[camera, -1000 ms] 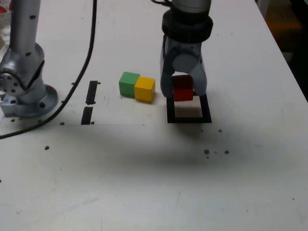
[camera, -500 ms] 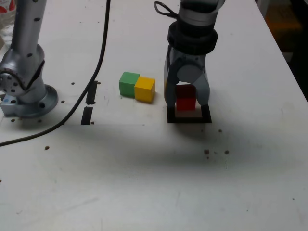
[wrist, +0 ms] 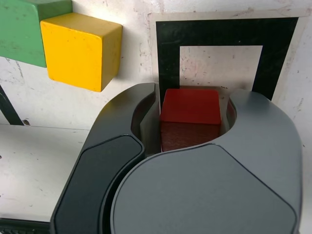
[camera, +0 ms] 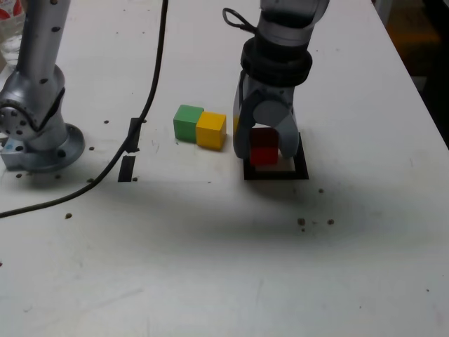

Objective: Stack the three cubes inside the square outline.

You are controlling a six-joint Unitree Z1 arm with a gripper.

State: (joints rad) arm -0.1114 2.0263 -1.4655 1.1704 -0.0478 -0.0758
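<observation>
1. My claw [camera: 265, 149] is closed on the red cube [camera: 264, 147], one jaw pressed against each side of it, so the block is squeezed between them

2. I take the square outline [camera: 302, 168] as my landmark: a black tape frame with a white middle, lying flat on the white tabletop [camera: 210, 260]

3. The red cube sits over the white middle of that outline; in the wrist view the red cube [wrist: 190, 117] shows in front of the outline's [wrist: 168, 53] inner edge, with my claw [wrist: 190, 129] wrapped round it. I cannot tell whether the cube's underside already touches the tabletop

4. The yellow cube [camera: 211, 130] stands outside the outline, near it on the exterior view's left, resting on the tabletop

5. The green cube [camera: 188, 122] stands just beyond the yellow one, farther from the outline on the same side, and the two touch face to face; the wrist view shows the same pair, yellow cube [wrist: 80, 50] nearer the frame and green cube [wrist: 22, 29] behind it

6. Two short black strips [camera: 131, 149] lie well apart from the outline, past the green cube on the exterior view's left, with a black cable [camera: 151, 91] running over the upper one
</observation>
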